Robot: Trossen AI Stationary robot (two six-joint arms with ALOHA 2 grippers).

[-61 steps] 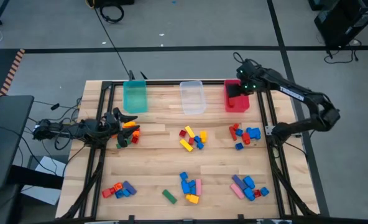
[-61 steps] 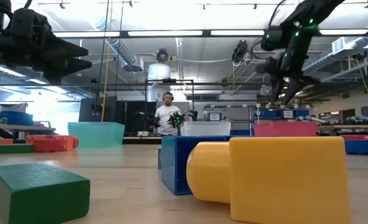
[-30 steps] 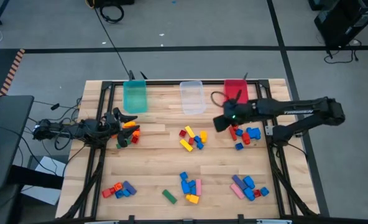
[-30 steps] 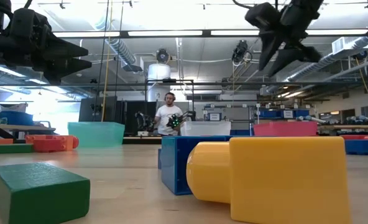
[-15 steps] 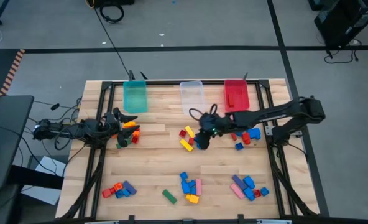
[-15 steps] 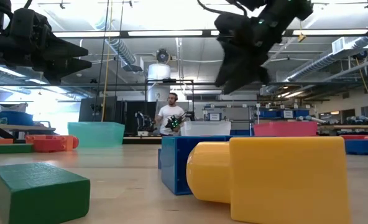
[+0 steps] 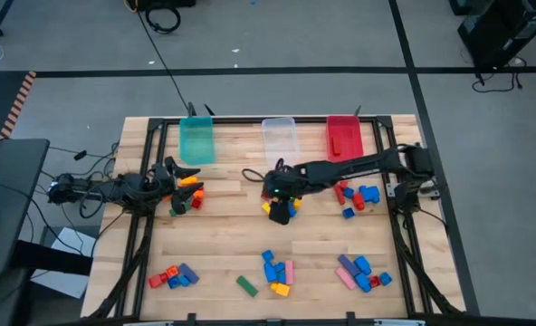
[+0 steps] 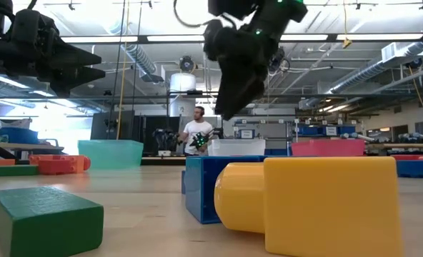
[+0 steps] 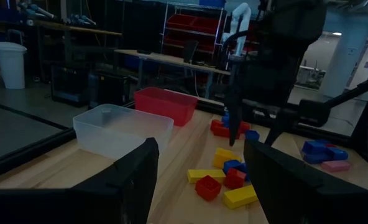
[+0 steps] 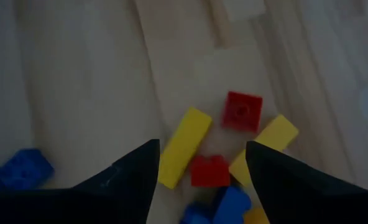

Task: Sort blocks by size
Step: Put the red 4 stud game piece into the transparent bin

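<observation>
Right gripper point(image 7: 278, 192) left the red bin, a red block in it, for centre blocks point(image 7: 281, 204).

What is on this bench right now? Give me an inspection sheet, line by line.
Surface: wooden table in a black frame.
Job's things: blocks in six loose piles; the centre pile has yellow and red pieces between the right tool's fingers in its wrist view. A green block lies alone near the front edge.
Clutter: nothing seen beyond the teal bin, clear bin and red bin along the far edge.
Grippers: right tool open above the centre pile, empty. Left tool open, at the table's left side.
Cables: black cable across the floor to the table's far edge.
Surroundings: a person in the room behind.
</observation>
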